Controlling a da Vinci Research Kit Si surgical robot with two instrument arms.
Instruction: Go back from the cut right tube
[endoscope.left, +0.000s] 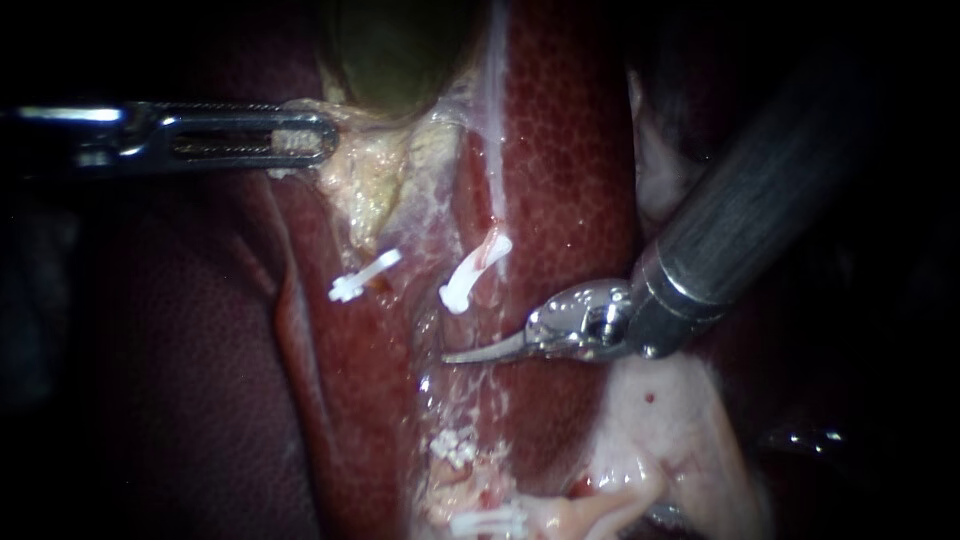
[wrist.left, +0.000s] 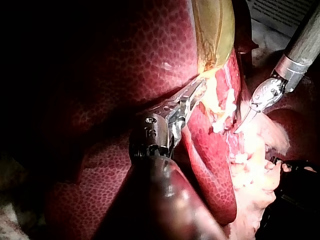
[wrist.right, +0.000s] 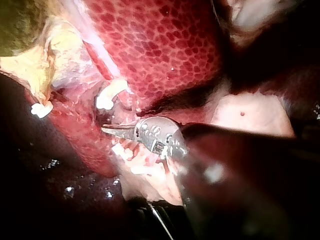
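The right tube (endoscope.left: 495, 205) runs down the face of the liver (endoscope.left: 570, 150) as a pale strand and ends at a white upper clip (endoscope.left: 475, 272). Below that clip is a bare gap, and much further down a lower clip (endoscope.left: 488, 521) sits on a pale stump, so the tube reads as parted between the two. The right instrument (endoscope.left: 470, 353) lies with its slim curved tip in that gap, just under the upper clip and close over the liver. Its jaws lie together with no gap showing and hold nothing. I judge that the cut is made and the going back has hardly begun. The tip has yet to leave the gap and travel out along the line of its dark shaft toward the upper right. The upper clip is the nearest thing to snag, being just beside the tip. The liver beneath and the pale soft tissue (endoscope.left: 680, 420) under the instrument's wrist also leave little room, so a straight pull along the shaft looks safer than any sweep sideways. A second white clip, the side clip (endoscope.left: 363, 276), sits on the neighbouring tube, apart from the tip. The left instrument (endoscope.left: 300, 137) is well away from the path, its jaws closed on yellowish tissue at the lower end of the gallbladder (endoscope.left: 400, 50).
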